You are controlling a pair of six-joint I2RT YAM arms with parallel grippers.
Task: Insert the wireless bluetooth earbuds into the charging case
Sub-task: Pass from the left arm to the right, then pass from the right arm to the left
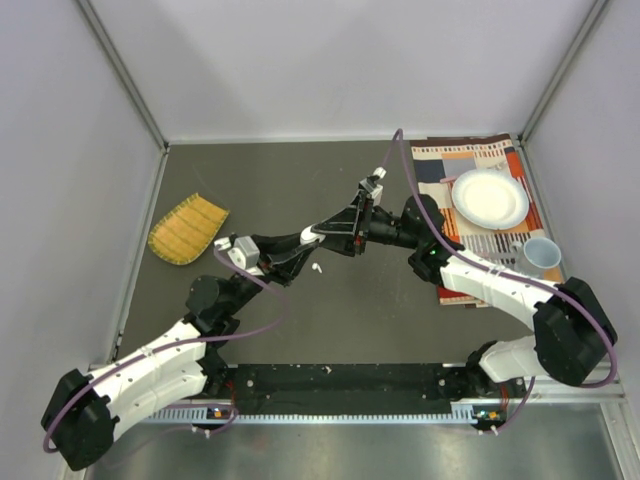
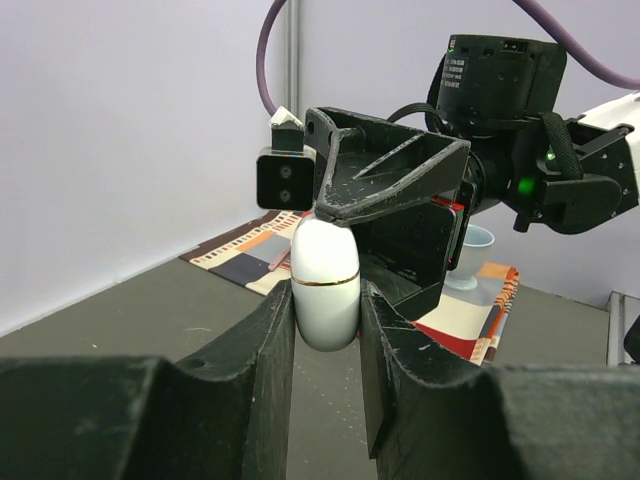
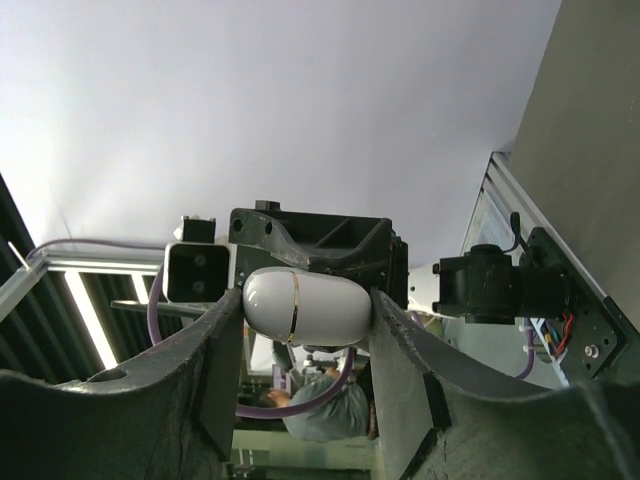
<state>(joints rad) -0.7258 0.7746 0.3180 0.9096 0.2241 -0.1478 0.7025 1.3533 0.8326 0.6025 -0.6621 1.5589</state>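
Left gripper clamps the white charging case by its lower half; right gripper straddles the case's upper end, seemingly pressing both sides.

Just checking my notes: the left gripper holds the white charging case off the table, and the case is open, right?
Not quite. The charging case is closed, its halves meeting at the gold seam, as the left wrist view shows. The left gripper does hold it off the table.

White plate and pale cup rest on patterned cloth; woven mat well apart.
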